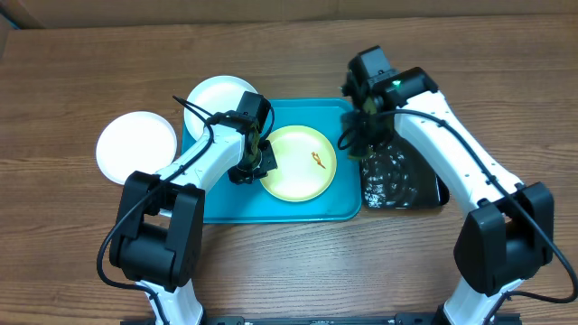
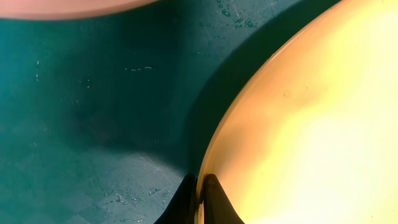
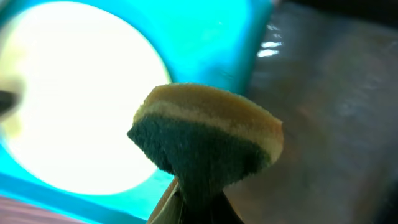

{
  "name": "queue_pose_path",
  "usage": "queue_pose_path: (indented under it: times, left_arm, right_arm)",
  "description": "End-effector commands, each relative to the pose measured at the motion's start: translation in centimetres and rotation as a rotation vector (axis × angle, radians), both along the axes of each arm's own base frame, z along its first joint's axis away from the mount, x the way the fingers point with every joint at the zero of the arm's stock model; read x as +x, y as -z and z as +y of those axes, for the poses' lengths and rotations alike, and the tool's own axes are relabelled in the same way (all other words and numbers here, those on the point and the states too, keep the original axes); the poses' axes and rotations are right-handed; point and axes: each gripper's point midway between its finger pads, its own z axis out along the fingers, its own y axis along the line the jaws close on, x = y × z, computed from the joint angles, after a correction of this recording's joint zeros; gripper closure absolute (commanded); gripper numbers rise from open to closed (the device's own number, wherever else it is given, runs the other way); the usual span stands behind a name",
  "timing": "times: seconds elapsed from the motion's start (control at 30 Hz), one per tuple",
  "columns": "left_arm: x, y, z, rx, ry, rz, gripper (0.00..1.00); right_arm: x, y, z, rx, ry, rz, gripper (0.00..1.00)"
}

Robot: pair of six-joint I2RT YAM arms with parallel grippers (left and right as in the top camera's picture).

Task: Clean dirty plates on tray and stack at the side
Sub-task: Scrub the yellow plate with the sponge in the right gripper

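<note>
A pale yellow-green plate (image 1: 300, 163) with an orange-brown smear (image 1: 318, 160) lies in the turquoise tray (image 1: 271, 211). My left gripper (image 1: 256, 166) is shut on this plate's left rim; in the left wrist view the fingers (image 2: 200, 200) pinch the rim of the plate (image 2: 311, 124). A white plate (image 1: 217, 101) sits at the tray's back left corner. Another white plate (image 1: 136, 147) lies on the table left of the tray. My right gripper (image 1: 363, 126) is shut on a yellow and dark green sponge (image 3: 208, 140), above the tray's right edge.
A glossy black tray (image 1: 399, 179) lies right of the turquoise tray, under my right arm. The wooden table (image 1: 90, 63) surrounds everything. In the right wrist view the plate (image 3: 74, 106) is a bright blur on the tray (image 3: 205, 37).
</note>
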Motion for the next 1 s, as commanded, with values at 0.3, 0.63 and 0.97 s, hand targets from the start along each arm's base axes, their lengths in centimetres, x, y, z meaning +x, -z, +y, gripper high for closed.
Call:
queue_pose_path:
  times: [0.3,0.63,0.97]
  left_arm:
    - [-0.6,0.9,0.3,0.021,0.020,0.034,0.96]
    - [-0.8,1.0,0.4,0.023,0.020,0.039,0.96]
    - [-1.0,1.0,0.5,0.026,0.020,0.048,0.96]
  right_arm:
    - [0.1,-0.2,5.9,-0.124,-0.139,-0.181,0.96]
    - [-0.3,6.8,5.6,-0.229,-0.159,-0.051,0.96]
    - [0.6,8.1,5.0,-0.248,-0.113,-0.060,0.96]
